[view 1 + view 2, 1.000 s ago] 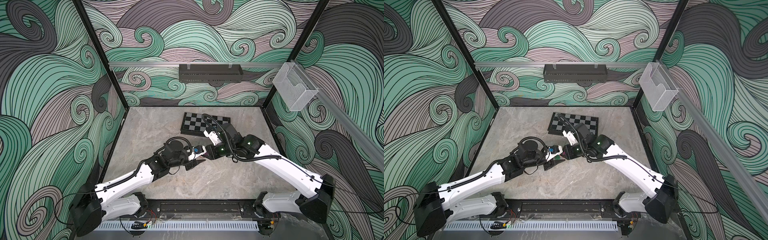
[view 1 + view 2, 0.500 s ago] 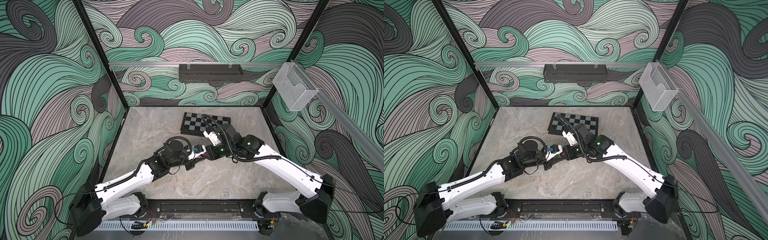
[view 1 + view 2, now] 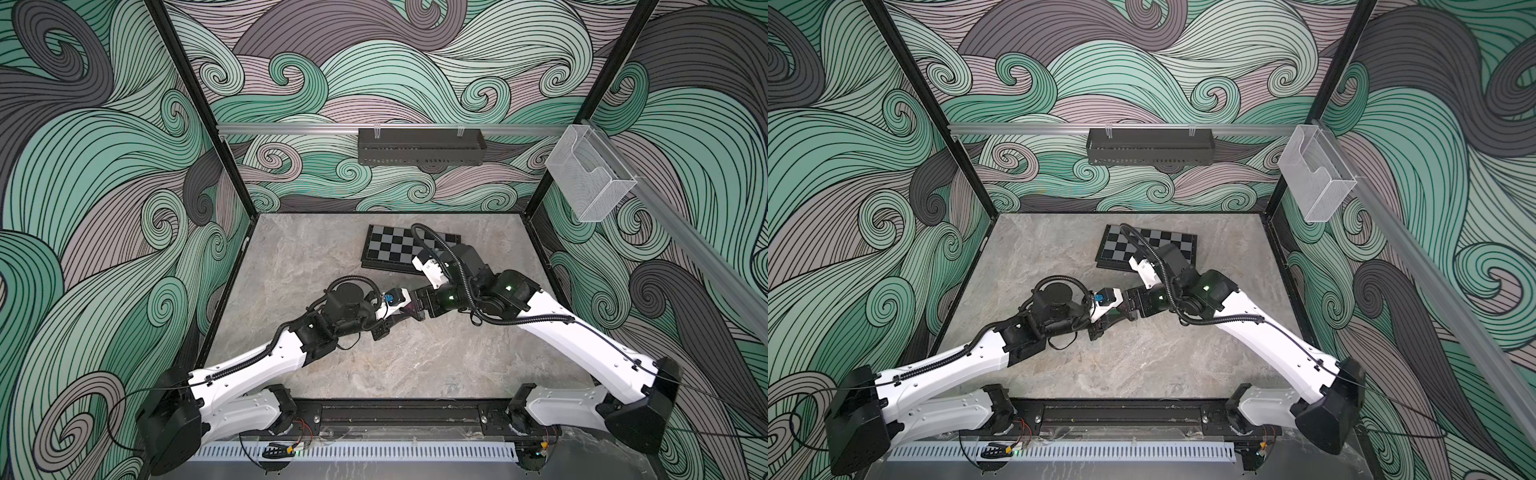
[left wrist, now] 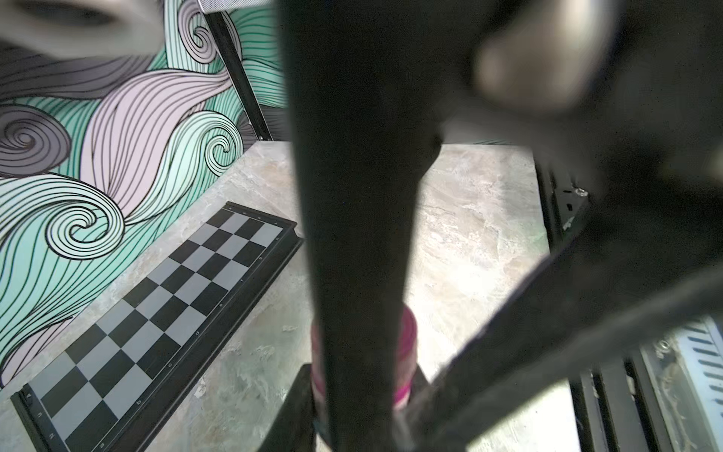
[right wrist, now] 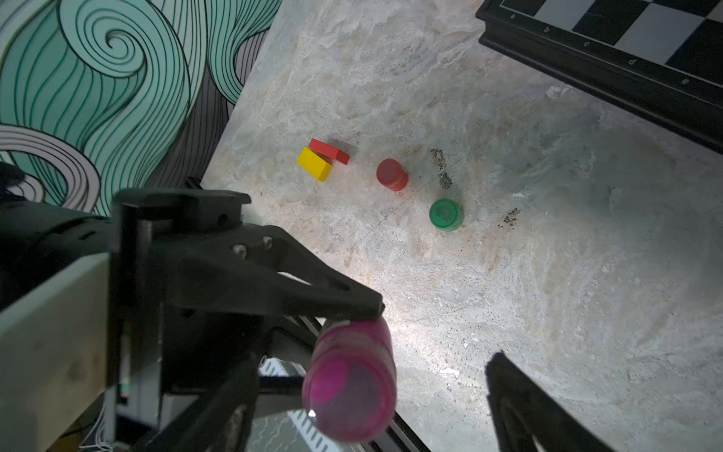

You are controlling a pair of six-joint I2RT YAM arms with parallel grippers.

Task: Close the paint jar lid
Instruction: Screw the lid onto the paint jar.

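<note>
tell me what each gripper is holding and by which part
Left gripper clamps the small round pink paint jar by its side wall; right gripper is open, holding nothing.

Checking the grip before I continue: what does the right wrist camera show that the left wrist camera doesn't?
Only right wrist: a red jar, a green jar, a red block beside a yellow block. Only left wrist: most of the chessboard, a corner post. Both: the pink jar in the left gripper, mostly hidden in the left wrist view; the chessboard; the marble table.
</note>
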